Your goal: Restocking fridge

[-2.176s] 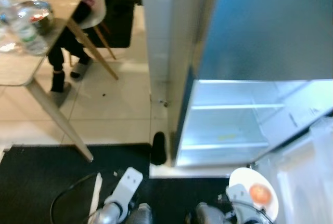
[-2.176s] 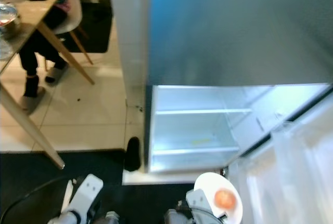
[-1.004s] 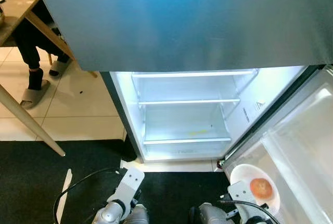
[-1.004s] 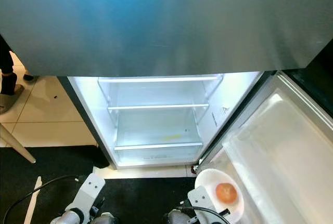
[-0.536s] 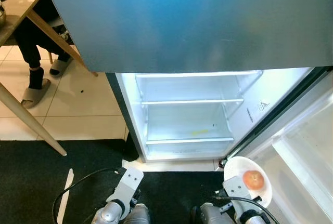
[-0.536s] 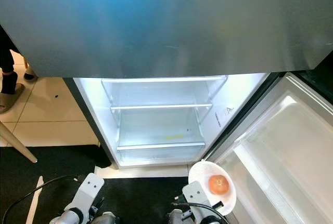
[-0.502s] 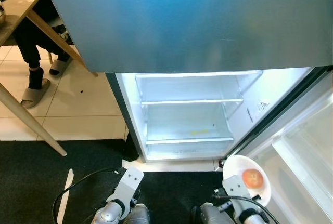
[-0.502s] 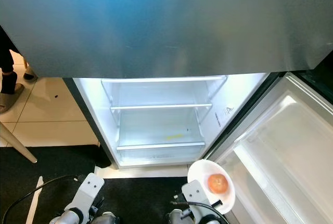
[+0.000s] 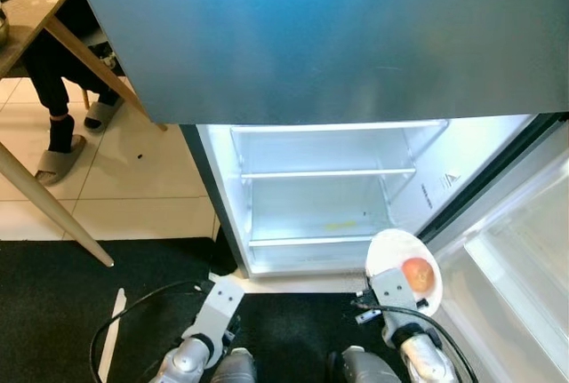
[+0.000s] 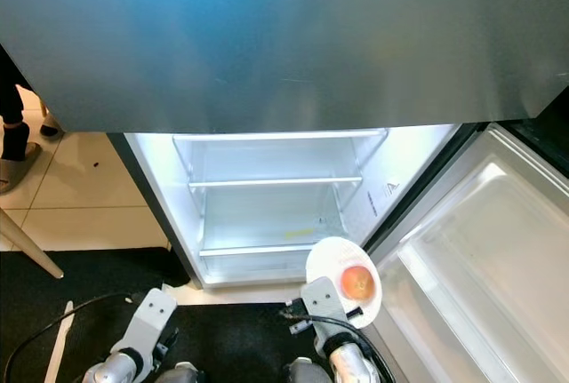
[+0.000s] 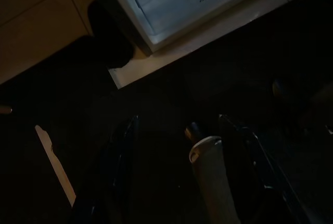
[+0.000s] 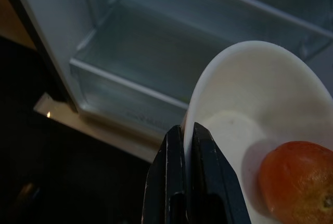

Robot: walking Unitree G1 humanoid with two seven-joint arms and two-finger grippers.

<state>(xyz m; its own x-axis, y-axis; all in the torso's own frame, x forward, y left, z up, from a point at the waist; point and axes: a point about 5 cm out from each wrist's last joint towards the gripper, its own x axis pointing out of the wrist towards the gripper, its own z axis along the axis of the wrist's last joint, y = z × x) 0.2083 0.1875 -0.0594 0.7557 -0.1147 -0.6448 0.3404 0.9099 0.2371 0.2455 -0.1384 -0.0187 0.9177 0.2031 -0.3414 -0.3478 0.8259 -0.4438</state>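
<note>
- The fridge (image 9: 320, 45) stands with its lower compartment lit and open, the grey upper door panel above it; clear shelves (image 9: 327, 172) cross the white interior, and a small yellow mark lies on the lower one.
- The fridge door (image 10: 480, 276) is swung wide on the robot's right, its white inner liner and moulded bins facing up.
- A black mat (image 9: 80, 303) covers the floor in front of the fridge, meeting pale tiles (image 9: 151, 187) on the left.
- At the far left a wooden surface (image 9: 27, 27) on slanted legs stands over the tiles, with a seated person's dark trouser legs and slippers (image 9: 58, 156) beneath it.
- The right arm (image 9: 418, 356) reaches up toward the fridge's lower right corner, a black cable looped at its wrist.
- The left arm (image 9: 200, 339) hangs low over the mat beside a black cable; the left pincer (image 11: 179, 146) is released, its dark fingers spread apart above the mat.
- The white plate (image 10: 342, 278) sits tilted just in front of the lower shelf's right end, near the door hinge.
- The right pincer (image 12: 187, 146) is clenched on the plate's rim, one black finger on each face of the edge.
- The tomato (image 12: 294, 180), orange-red and round, rests on the plate, on the half away from the pinched rim.
</note>
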